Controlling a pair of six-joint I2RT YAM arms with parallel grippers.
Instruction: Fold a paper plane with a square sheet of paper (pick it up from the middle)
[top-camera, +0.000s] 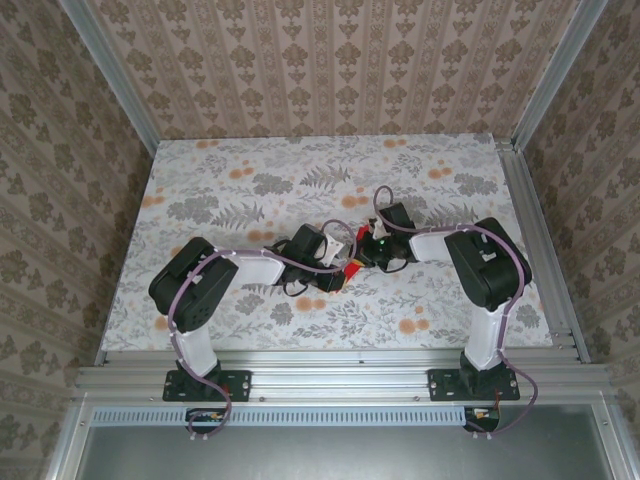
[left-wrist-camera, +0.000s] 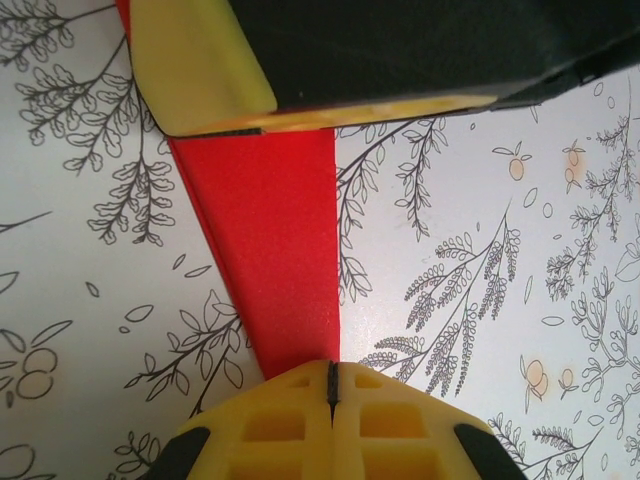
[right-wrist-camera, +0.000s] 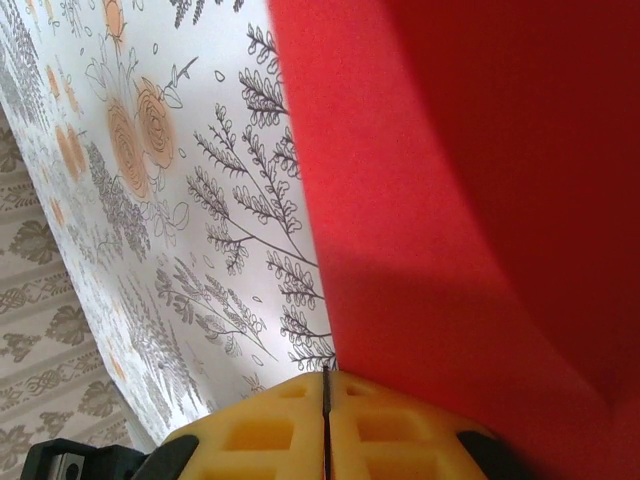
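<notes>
One end of the folded red paper (left-wrist-camera: 270, 240) was pinched at table centre: my L pincer (left-wrist-camera: 331, 390) clamped the near end, my R pincer (right-wrist-camera: 325, 400) was partway along. The far end stuck out past the R fingers (left-wrist-camera: 200, 70); the floral tabletop (left-wrist-camera: 480, 300) lay beneath.

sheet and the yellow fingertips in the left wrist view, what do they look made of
The sheet looks like thin paper, matte red: sharp straight edges, fine grain. The fingertips seem moulded or printed plastic, matte yellow: square recessed pockets, a ribbed seam.
</notes>
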